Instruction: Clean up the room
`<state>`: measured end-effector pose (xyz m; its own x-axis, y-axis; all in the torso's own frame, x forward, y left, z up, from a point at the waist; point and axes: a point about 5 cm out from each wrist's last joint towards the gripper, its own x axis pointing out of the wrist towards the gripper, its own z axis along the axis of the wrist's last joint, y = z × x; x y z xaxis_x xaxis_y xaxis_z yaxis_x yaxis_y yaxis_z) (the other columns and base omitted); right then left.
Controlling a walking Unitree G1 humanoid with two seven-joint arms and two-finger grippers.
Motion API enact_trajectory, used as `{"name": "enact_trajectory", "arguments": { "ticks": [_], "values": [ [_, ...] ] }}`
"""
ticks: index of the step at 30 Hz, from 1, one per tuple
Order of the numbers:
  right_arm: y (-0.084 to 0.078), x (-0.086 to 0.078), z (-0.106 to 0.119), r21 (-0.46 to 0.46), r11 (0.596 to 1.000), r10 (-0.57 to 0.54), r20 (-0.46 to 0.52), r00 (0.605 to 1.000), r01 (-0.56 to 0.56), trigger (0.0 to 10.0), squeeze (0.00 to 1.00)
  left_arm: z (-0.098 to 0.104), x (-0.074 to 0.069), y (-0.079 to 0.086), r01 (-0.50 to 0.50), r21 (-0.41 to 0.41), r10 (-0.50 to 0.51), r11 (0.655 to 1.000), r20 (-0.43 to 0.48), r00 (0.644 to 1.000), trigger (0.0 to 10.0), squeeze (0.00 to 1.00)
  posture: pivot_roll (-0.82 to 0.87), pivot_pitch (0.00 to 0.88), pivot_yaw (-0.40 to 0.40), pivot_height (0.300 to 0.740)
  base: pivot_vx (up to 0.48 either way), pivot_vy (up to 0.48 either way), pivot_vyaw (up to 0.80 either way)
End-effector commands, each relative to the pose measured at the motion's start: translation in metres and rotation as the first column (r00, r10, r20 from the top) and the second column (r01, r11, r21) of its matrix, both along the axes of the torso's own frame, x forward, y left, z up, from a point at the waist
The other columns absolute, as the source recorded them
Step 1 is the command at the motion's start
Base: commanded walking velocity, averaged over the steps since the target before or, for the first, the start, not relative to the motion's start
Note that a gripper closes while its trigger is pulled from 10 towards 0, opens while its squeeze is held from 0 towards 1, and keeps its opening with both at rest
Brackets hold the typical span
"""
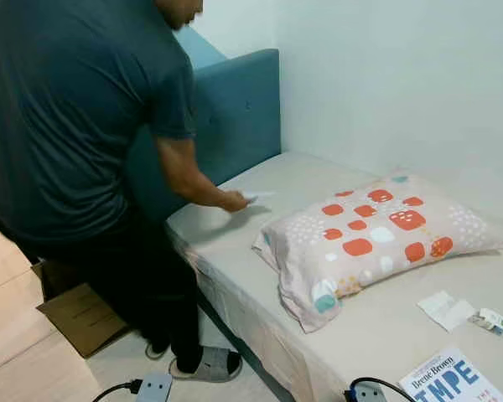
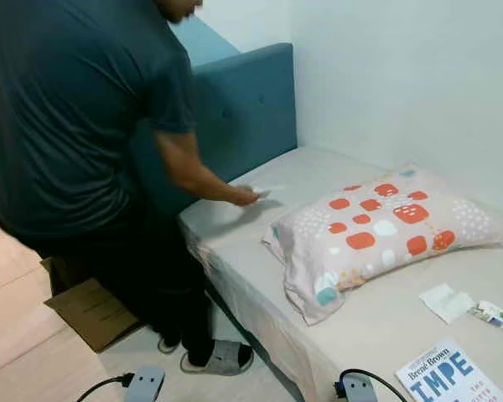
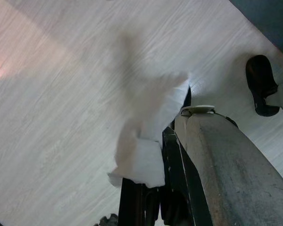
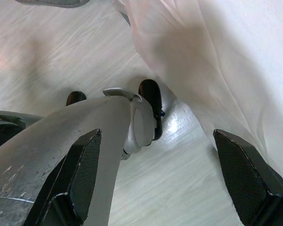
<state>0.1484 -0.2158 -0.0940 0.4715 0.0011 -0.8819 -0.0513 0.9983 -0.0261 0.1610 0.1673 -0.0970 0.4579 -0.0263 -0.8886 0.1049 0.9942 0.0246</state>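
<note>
Tissue (image 3: 146, 141) pinched in left pincer (image 3: 153, 188)

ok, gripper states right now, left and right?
Left gripper: shut on a white tissue, hanging over the floor.
Right gripper: open, holding nothing, beside the bed sheet.
</note>
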Motion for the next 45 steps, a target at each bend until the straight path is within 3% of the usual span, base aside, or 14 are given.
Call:
{"name": "enact_trajectory", "arguments": {
  "ticks": [1,37,44,45],
  "values": [
    [0.007,-0.007,-0.004,0.023,1.000,0.000,-0.025,1.000,0.000,10.0,0.00,-0.001,-0.004,0.005,0.008,0.014,-0.008,1.000,-0.019,1.000,10.0,0.00,-0.20,0.000,0.043,0.740,-0.480,0.000,0.00],
    [-0.002,-0.006,-0.002,-0.010,1.000,-0.014,-0.019,1.000,0.014,10.0,0.00,-0.002,-0.004,-0.002,0.015,0.007,-0.015,1.000,-0.022,1.000,10.0,0.00,-0.21,0.000,0.029,0.740,-0.033,0.000,0.00],
    [-0.008,0.010,0.006,-0.013,0.999,-0.051,0.046,0.998,0.051,10.0,0.00,-0.002,-0.005,-0.001,0.004,0.006,-0.004,1.000,-0.025,1.000,10.0,0.00,-0.20,0.000,0.024,0.740,0.000,0.000,0.00],
    [-0.009,0.019,0.010,-0.017,0.999,-0.046,0.067,0.997,0.048,10.0,0.00,-0.003,-0.006,0.000,0.001,0.008,-0.001,1.000,-0.028,1.000,10.0,0.00,-0.19,0.000,0.021,0.740,0.000,0.000,0.00]
  ]
}}
